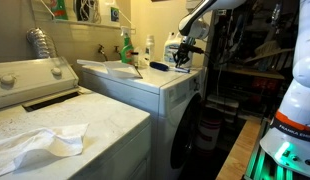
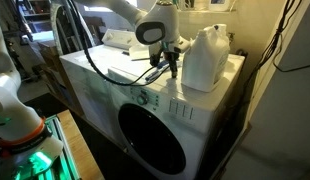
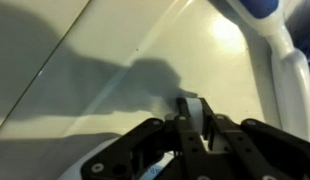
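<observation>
My gripper (image 2: 173, 58) hangs just above the top of a white front-loading machine (image 2: 105, 95), close beside a large white jug (image 2: 207, 58). In the wrist view the black fingers (image 3: 192, 112) are nearly shut and still closing. Part of a blue-and-white brush shows at the top right of the wrist view (image 3: 280, 50). In an exterior view the gripper (image 1: 182, 57) is over the far end of the machine's top.
A white flat object (image 1: 158, 67), a green bottle (image 1: 125, 46) and a white bottle (image 1: 149, 47) stand on the machine's top. A top-loading washer (image 1: 35, 80) and a crumpled white cloth (image 1: 40, 142) are nearer. Black cables (image 2: 130, 75) hang in the air from my arm.
</observation>
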Tool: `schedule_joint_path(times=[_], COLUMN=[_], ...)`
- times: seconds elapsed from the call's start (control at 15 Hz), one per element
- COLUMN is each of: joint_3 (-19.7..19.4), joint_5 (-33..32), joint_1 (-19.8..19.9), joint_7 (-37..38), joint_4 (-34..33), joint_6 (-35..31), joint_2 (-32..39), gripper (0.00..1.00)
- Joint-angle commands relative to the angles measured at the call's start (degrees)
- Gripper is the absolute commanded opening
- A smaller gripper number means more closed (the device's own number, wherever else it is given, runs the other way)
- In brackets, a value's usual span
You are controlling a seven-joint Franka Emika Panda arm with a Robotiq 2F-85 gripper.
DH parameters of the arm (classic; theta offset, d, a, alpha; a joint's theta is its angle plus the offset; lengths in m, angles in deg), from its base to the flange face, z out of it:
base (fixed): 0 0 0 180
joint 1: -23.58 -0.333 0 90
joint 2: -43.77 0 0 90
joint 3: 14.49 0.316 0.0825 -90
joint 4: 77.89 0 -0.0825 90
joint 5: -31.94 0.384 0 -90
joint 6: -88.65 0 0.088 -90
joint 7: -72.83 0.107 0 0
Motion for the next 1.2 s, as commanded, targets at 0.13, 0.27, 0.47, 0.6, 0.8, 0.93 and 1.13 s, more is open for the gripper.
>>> schedule_joint_path(times=[0.13, 0.27, 0.47, 0.6, 0.8, 0.93, 1.13], joint_3=[2.41, 3.60, 3.85, 3.51, 2.95, 2.61, 2.15], joint_5=[7.59, 13.49, 18.00, 19.58, 20.87, 20.55, 19.24], joint_1=[1.26, 1.98, 1.93, 2.01, 2.12, 2.01, 1.70], joint_7=[-5.83, -9.25, -11.18, -11.57, -11.48, -10.92, -10.08], joint_4=[1.50, 1.21, 1.53, 1.69, 2.16, 2.53, 3.00], joint_6=[2.31, 3.29, 2.24, 2.28, 2.06, 2.29, 1.85], joint_2=[-0.90, -0.62, 0.17, 0.26, 0.29, 0.14, 0.03], gripper=[0.09, 0.08, 0.04, 0.04, 0.23, 0.36, 0.49])
